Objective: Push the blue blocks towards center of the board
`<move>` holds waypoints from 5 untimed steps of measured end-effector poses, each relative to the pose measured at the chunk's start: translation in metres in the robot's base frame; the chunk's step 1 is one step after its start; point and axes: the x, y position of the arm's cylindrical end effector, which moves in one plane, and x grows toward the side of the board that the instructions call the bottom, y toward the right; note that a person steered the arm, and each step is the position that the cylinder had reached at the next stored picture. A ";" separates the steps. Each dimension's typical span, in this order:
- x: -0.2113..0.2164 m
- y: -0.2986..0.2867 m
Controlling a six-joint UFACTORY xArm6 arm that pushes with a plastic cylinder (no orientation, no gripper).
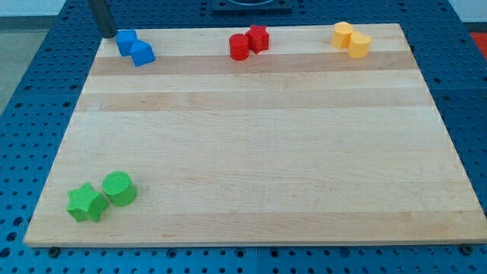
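Note:
Two blue blocks sit touching at the board's top left corner: a blue cube [125, 41] and a blue wedge-like block [141, 53] just below and right of it. My tip [109, 35] stands at the top left edge of the wooden board [259, 144], just left of the blue cube, very close to it or touching it.
A red cylinder [239, 47] and a red star-like block [258, 38] sit at the top middle. Two yellow blocks [351, 39] sit at the top right. A green star [86, 203] and a green cylinder [119, 188] sit at the bottom left. Blue perforated table surrounds the board.

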 end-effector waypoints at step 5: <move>0.027 0.050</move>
